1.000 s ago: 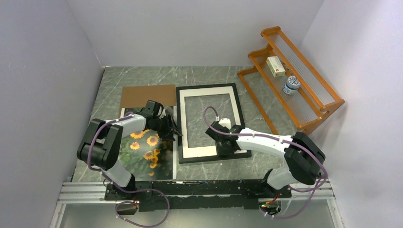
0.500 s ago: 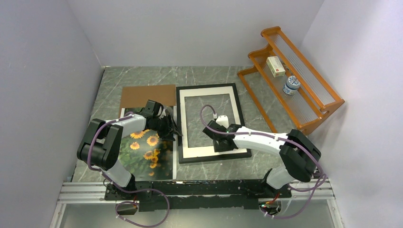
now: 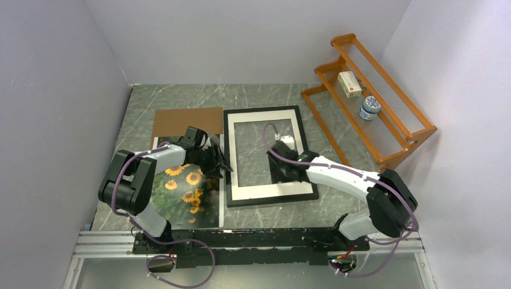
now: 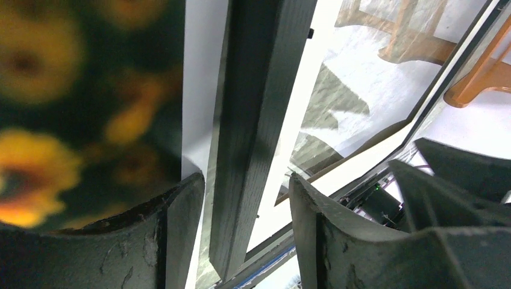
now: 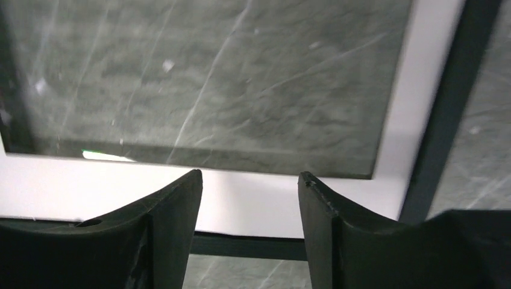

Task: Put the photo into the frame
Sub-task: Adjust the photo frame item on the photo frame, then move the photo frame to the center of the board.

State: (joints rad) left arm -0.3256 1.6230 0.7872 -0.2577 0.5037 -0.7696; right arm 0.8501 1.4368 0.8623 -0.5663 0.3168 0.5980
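The sunflower photo (image 3: 181, 191) lies flat on the table at the left, partly under my left arm. The black frame (image 3: 262, 109) with its white mat (image 3: 265, 191) lies in the middle. My left gripper (image 3: 220, 162) is open at the frame's left edge. In the left wrist view that black edge (image 4: 256, 120) runs between the fingers of the left gripper (image 4: 247, 180) with a gap on each side, and the photo (image 4: 72, 108) is blurred beside it. My right gripper (image 3: 282, 174) (image 5: 250, 174) hangs open over the mat (image 5: 241, 201) near the frame's lower right corner, holding nothing.
A brown backing board (image 3: 184, 120) lies behind the photo. An orange wooden rack (image 3: 385, 129) stands at the back right with a small box (image 3: 349, 83) and a patterned jar (image 3: 369, 108) on it. White walls close in both sides.
The right gripper has opened and shifted a little toward the back over the frame. The left arm, the photo and the frame have not moved.
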